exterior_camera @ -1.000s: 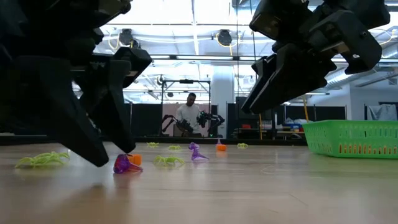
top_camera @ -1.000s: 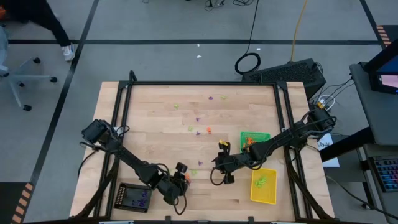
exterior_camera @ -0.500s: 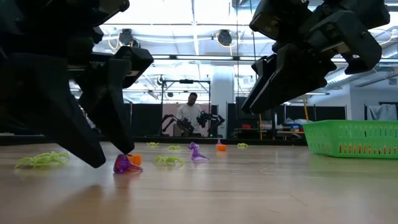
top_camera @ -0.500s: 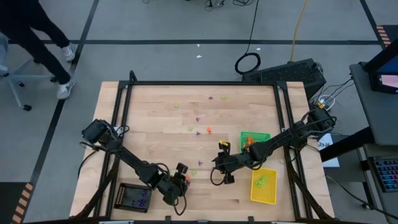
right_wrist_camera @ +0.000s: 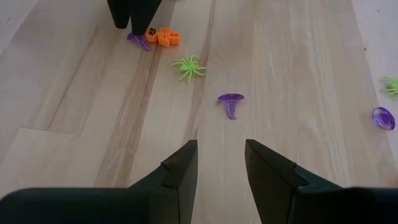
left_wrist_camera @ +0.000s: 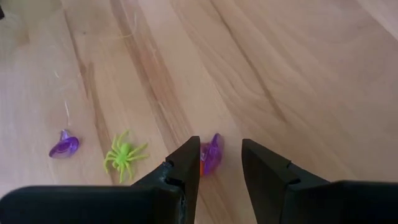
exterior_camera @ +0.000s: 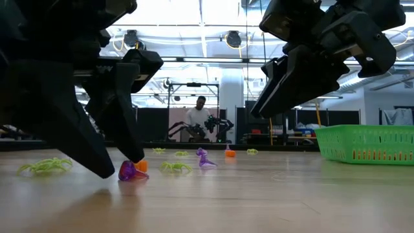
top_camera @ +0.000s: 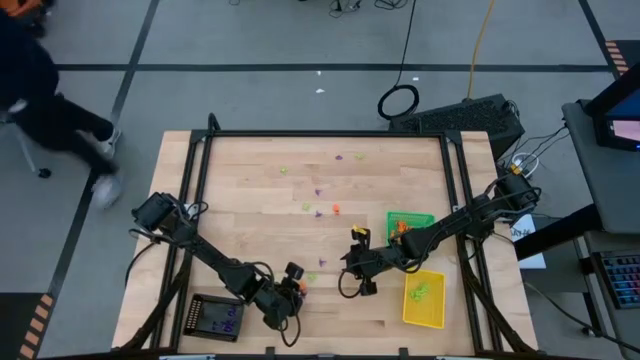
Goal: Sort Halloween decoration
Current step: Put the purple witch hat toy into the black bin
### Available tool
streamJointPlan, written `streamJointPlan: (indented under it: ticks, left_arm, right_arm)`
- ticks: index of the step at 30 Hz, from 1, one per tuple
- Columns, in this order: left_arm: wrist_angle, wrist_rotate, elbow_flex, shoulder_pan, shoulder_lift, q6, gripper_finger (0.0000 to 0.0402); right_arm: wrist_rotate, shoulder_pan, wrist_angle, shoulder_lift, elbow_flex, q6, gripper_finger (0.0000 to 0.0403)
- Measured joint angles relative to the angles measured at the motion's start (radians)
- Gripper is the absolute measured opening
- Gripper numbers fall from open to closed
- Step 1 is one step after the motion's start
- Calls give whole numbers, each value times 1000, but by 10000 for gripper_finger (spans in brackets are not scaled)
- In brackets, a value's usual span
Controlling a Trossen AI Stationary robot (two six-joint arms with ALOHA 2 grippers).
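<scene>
Carefully, because your left gripper (left_wrist_camera: 221, 163) straddles the small purple plastic hat trinket (left_wrist_camera: 212, 154) on the wooden table (left_wrist_camera: 298, 74) with jaws apart, and the touching orange pumpkin charm (right_wrist_camera: 165, 36) may get pinched along.

Partly hidden behind the left gripper's (left_wrist_camera: 221, 168) near finger: a purple trinket (left_wrist_camera: 212, 154) with an orange piece tucked beside it, shape unreadable. Cut off above by the low view's frame: both arms' upper bodies. Blurred at the high view's edge, left of the table (top_camera: 250, 170): a person (top_camera: 45, 95). Too small to identify from above: scattered trinkets (top_camera: 325, 210) near the green tray (top_camera: 410, 217).
</scene>
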Motion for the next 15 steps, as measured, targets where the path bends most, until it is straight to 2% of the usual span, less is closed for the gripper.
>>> streamJointPlan:
  ticks: [15]
  left_arm:
    - [23,12,0,11,26,19,115]
  right_arm:
    - [0,0,0,0,0,0,118]
